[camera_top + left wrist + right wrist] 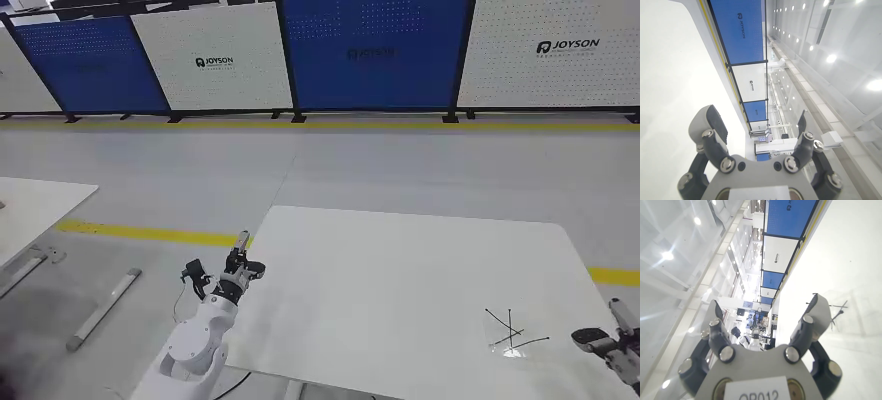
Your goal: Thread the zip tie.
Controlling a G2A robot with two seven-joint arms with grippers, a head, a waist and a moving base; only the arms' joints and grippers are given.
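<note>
Table [400,290], white, carries a small crossed cluster of black zip ties [512,333] near its right corner on the robot's side, lying flat and touched by neither arm. Left gripper [759,113] sits at the table's left edge, well apart from the ties, jaws spread wide and empty. Right gripper [765,300] sits just off the table's right edge, near the ties, jaws likewise spread wide and holding nothing.

Logo lettering is showing on the white partition panels [214,62] at the top view's upper left and right, fainter on the blue panel [370,53] between. A white label [757,389] with a cropped letter-and-number code is sitting on the base of the right gripper [765,298].
</note>
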